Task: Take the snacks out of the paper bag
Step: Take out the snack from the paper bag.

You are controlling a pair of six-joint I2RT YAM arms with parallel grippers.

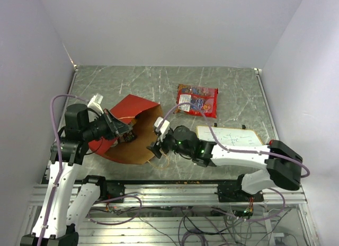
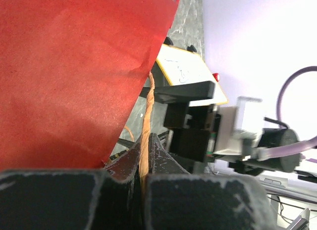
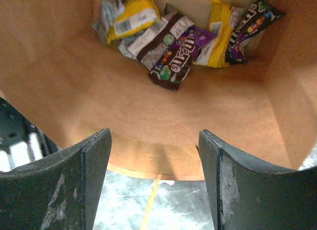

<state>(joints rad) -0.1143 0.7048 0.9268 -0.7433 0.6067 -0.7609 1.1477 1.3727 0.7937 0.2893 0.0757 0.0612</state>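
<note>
Grippers first: left gripper point(image 2: 144, 160) is pinched tight on the twisted handle point(image 2: 146, 116) of the paper bag point(image 1: 132, 145), right gripper point(image 3: 153, 141) sits wide apart at the bag's mouth, gripping nothing. Snacks point(image 3: 173, 56) are piled deep inside the bag, maybe six or seven, hard to count. Red snack bag point(image 1: 197, 100) lies beyond the bag on the marbled table point(image 1: 106, 81), whiteboard point(image 1: 228, 135) to the bag's right, pale walls point(image 1: 159, 23) around.

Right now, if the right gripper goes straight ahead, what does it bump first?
Probably the paper bag, its brown inside wall; the dark brown packet lies deeper. Depth is unclear.
</note>
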